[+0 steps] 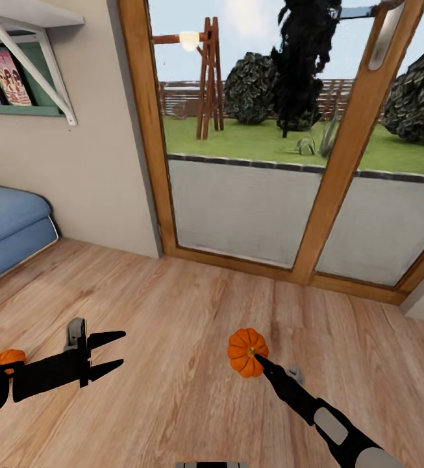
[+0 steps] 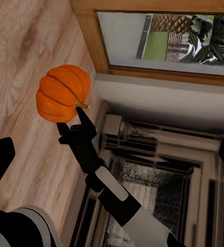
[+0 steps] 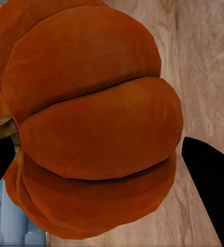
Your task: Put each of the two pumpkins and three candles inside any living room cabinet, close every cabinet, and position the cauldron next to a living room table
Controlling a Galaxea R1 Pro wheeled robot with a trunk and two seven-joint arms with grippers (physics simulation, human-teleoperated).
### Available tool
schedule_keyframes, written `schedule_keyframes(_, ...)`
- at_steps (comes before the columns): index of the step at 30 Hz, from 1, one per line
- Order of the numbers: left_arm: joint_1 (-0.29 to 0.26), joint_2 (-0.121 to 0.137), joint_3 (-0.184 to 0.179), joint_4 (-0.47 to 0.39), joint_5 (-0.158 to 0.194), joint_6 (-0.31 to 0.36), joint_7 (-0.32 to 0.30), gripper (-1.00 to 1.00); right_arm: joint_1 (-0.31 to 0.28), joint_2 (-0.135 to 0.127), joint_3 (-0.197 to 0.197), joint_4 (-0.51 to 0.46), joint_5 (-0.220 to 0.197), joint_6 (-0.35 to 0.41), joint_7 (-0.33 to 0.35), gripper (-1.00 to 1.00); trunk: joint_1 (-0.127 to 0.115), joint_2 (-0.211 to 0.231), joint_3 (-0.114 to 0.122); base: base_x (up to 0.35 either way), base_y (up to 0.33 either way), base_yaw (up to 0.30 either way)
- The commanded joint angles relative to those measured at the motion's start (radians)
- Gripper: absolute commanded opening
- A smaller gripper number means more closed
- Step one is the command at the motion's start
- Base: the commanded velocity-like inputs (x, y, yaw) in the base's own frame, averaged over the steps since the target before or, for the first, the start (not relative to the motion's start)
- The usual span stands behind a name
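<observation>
Pumpkin (image 1: pixel 247 351) clamped in right jaws above wooden floor (image 1: pixel 173 312); left jaws spread, empty

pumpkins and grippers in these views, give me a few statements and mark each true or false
1. The right gripper holds a pumpkin above the wooden floor. True.
2. The left gripper is clamped on a candle. False: its fingers are spread with nothing between them.
3. A second pumpkin shows by the left arm at the head view's left edge. True.
4. The held pumpkin is green. False: it is bright orange and ribbed.
5. A glazed door with a wooden frame faces a garden. True.
6. The sofa by the wall is red. False: it is blue.
</observation>
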Motion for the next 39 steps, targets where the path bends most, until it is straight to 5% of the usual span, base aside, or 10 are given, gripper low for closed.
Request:
schedule_keyframes(1, -0.001, 0.001, -0.001, 0.000, 0.011, 0.001, 0.010, 1.00, 0.000, 0.000, 0.002, -0.001, -0.013, 0.010, 0.002, -1.00, 0.000, 0.000, -0.001, 0.101, 0.000, 0.262)
schedule_keyframes(18, -0.001, 0.001, 0.006, 0.000, 0.020, 0.001, 0.007, 1.00, 0.000, -0.001, 0.002, -0.001, -0.008, 0.013, -0.002, -1.00, 0.000, 0.000, -0.001, 0.009, 0.000, 0.284)
schedule_keyframes(39, -0.001, 0.001, 0.010, 0.042, 0.026, 0.001, 0.007, 1.00, 0.000, -0.001, 0.004, -0.001, -0.008, 0.017, -0.002, -1.00, -0.009, 0.004, 0.077, 0.000, 0.000, 0.286)
